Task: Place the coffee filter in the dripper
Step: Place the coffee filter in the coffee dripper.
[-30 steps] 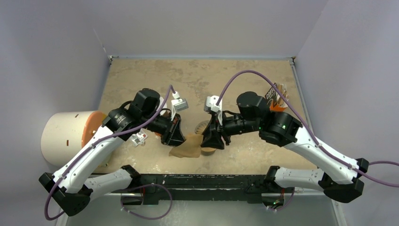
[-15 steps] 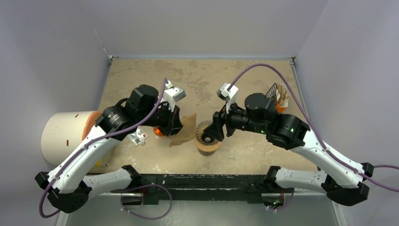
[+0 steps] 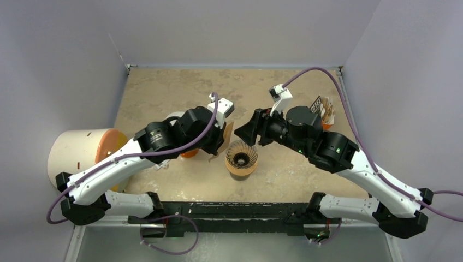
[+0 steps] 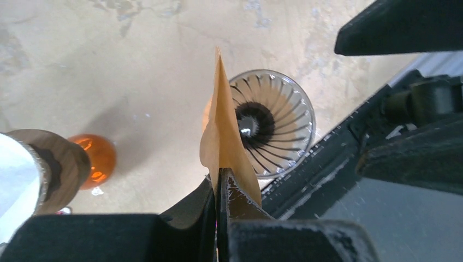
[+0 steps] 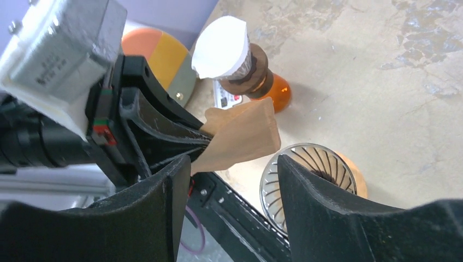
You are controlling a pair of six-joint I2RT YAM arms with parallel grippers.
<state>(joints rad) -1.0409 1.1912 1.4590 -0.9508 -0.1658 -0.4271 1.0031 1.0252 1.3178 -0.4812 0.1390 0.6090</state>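
L gripper (image 4: 221, 176) is pinching coffee filter (image 4: 228, 139) flat by one edge, just beside dripper (image 4: 281, 128), not in it; R gripper (image 5: 233, 164) is hovering open, empty. Paper is prob. handling light and floppy: grip rim gently.

Tan coffee filter (image 4: 226, 147); clear dripper (image 4: 285, 117), dark spiral ribs; mottled beige table (image 4: 136, 65).

Soft, even light, faint shadows (glints on the dripper (image 4: 281, 121))

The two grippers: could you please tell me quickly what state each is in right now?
Left gripper: closed on the coffee filter.
Right gripper: open, holding nothing.
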